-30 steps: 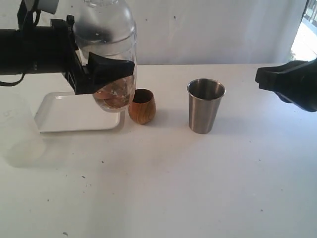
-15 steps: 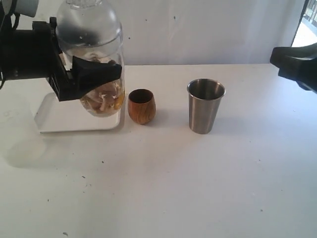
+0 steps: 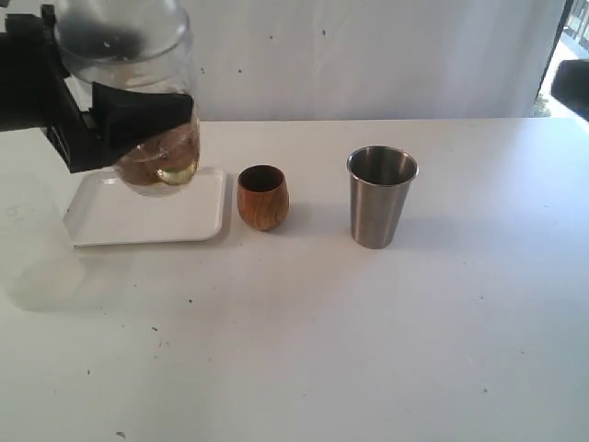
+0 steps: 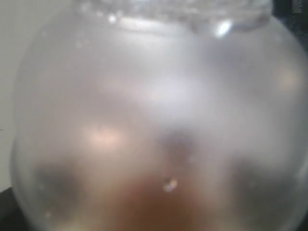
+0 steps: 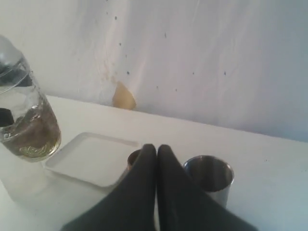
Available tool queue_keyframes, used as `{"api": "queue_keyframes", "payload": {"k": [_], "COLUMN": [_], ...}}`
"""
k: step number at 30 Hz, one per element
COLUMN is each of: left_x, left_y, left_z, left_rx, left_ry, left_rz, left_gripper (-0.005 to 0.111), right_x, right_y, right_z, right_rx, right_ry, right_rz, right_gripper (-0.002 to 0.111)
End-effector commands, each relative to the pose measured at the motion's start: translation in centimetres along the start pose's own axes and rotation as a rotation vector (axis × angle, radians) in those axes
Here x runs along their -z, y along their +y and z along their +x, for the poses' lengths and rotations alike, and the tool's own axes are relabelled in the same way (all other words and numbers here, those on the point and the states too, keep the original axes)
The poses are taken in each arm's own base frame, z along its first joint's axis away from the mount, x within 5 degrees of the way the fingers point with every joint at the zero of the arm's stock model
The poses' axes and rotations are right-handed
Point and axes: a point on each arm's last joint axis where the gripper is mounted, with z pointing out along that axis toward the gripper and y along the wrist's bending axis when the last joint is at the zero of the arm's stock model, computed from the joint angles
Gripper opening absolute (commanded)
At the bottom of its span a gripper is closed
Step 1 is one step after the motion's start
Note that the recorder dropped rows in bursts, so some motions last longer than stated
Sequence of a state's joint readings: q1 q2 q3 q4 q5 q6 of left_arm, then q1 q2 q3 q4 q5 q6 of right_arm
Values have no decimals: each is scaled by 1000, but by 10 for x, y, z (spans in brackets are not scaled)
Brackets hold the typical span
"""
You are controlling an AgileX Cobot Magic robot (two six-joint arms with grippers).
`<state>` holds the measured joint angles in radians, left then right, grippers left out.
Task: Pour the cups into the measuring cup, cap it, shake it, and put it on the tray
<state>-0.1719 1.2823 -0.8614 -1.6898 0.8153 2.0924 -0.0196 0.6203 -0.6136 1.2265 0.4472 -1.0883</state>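
My left gripper is shut on the measuring cup and holds it upright in the air over the back of the white tray. Brownish bits lie in the cup's bottom. The cup fills the left wrist view as a blur. In the right wrist view the cap sits on the measuring cup. The wooden cup and the steel tumbler stand on the table to the tray's right. My right gripper is shut on nothing, high at the far right.
The white table runs back to a pale wall. Only a dark tip of the right arm shows at the exterior view's right edge. A clear cup stands on the table left of the tray.
My left gripper has carried the measuring cup left and up, to above the tray. The right arm has drawn back to the right, almost out of the exterior view.
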Motion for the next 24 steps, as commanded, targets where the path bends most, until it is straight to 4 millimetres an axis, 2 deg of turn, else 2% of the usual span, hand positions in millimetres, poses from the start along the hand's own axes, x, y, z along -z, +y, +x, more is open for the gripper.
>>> {"api": "queue_keyframes", "payload": {"k": [1,5,9,13,16,18,21,24], "left_x": [18,30,46,67,78,84,93,102], "left_y": [6,10,14,27,33,36,42,49], "left_z": [-19,-27,-35,-36,-36,-36,-34,-31], "left_rx": [27,15,-20,-23,-9,12,20,26], "left_ry": [-54,-29,-2,47,49,40,57,76], "left_rz": [-113,-250,-405,-599,-660,-679,-747,-807], "left_gripper": [0,0,0,0,0,0,0,0], "right_x": [38,63,77,81,84,88,96,93], "right_y": [5,6,10,13,16,13,8,1], "right_z": [4,12,19,23,30,38,49,62], "right_rx": [2,20,34,41,27,-38,-47,-60], "right_ry": [-164,-292,-353,-362,-361,-399,-469,-459], "right_rz": [101,178,189,174,142,162,231,267], "right_gripper": [0,0,0,0,0,0,0,0]}}
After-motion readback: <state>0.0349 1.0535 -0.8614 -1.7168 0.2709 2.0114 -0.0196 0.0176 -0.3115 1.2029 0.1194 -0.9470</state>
